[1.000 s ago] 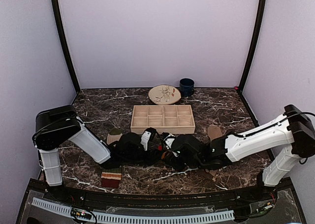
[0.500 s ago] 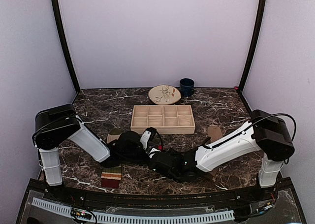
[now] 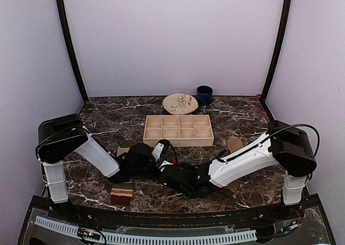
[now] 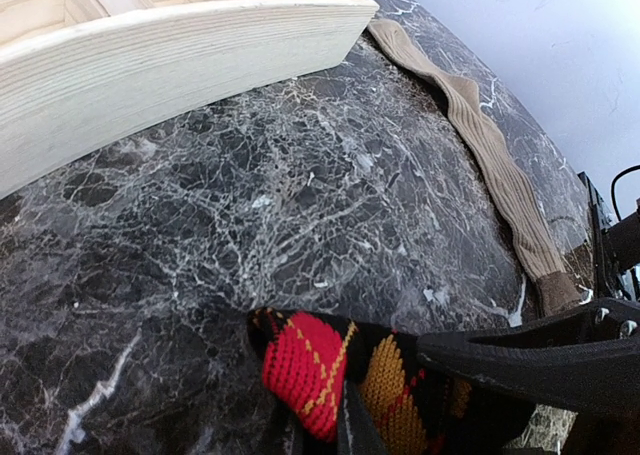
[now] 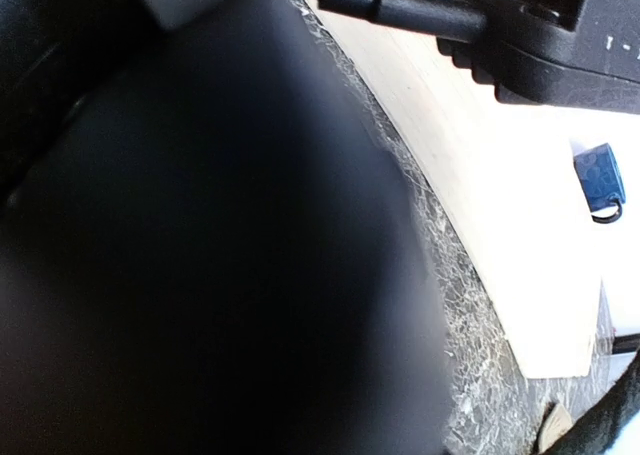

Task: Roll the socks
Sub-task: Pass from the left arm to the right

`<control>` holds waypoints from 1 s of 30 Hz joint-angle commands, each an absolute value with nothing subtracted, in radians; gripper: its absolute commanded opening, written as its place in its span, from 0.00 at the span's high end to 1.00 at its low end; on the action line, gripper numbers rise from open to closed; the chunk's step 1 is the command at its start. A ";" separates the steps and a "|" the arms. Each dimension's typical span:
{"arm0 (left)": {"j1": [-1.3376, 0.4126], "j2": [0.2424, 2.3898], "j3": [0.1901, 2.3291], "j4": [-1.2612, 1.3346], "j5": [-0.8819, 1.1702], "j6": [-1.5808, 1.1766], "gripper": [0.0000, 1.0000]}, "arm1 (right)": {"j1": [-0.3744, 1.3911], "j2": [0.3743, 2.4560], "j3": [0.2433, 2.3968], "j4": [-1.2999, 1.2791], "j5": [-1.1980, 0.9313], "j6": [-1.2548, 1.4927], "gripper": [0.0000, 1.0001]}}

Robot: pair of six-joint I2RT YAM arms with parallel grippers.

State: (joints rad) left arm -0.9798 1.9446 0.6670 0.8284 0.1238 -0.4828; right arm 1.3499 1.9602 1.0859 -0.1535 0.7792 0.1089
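Observation:
My left gripper (image 4: 335,430) is shut on the black argyle sock (image 4: 310,365), pinching a fold with red and orange diamonds just above the marble. In the top view the left gripper (image 3: 164,158) sits mid-table, with the right gripper (image 3: 171,173) pressed in close beside it. A black finger (image 4: 540,360) of the right gripper lies across the argyle sock; its own wrist view is blacked out at close range. The tan ribbed sock (image 4: 490,145) lies stretched out to the right (image 3: 234,145). Near the front edge lies the striped sock (image 3: 122,194), partly under the left arm.
A wooden compartment tray (image 3: 178,130) stands just behind the grippers, close to them (image 4: 150,55). Behind it sit a patterned plate (image 3: 180,103) and a dark blue mug (image 3: 204,95). Black frame posts and lilac walls close in the table.
The right arm has shifted slightly to the left, lowering and turning its gripper close beside the left one. The left gripper has kept its hold and place.

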 commanded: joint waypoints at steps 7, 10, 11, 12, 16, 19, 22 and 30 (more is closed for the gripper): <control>-0.987 1.980 0.564 0.516 0.173 -0.460 1.00 | 1.276 2.025 1.049 -0.270 0.711 0.153 0.78; -0.981 1.982 0.564 0.530 0.198 -0.465 1.00 | 1.272 2.019 1.040 -0.266 0.688 0.156 0.86; -0.980 1.983 0.565 0.531 0.202 -0.467 1.00 | 1.270 2.017 1.038 -0.263 0.683 0.155 0.89; -0.979 1.983 0.567 0.532 0.206 -0.468 1.00 | 1.269 2.014 1.036 -0.259 0.677 0.153 0.91; -0.969 1.992 0.569 0.539 0.219 -0.475 1.00 | 1.268 1.991 1.015 -0.225 0.648 0.142 0.99; -0.957 2.006 0.568 0.551 0.226 -0.485 1.00 | 1.268 1.966 0.999 -0.197 0.627 0.132 1.00; -0.946 2.030 0.574 0.561 0.238 -0.494 0.89 | 1.268 1.952 0.989 -0.180 0.613 0.125 1.00; -0.920 2.068 0.584 0.576 0.227 -0.526 0.54 | 1.267 1.935 0.974 -0.155 0.593 0.120 1.00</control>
State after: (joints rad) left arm -0.9260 1.9644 0.6472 0.8959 0.2138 -0.5091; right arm 1.3045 1.9099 1.0210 -0.0696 0.6239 0.1234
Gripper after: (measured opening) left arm 0.425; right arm 0.106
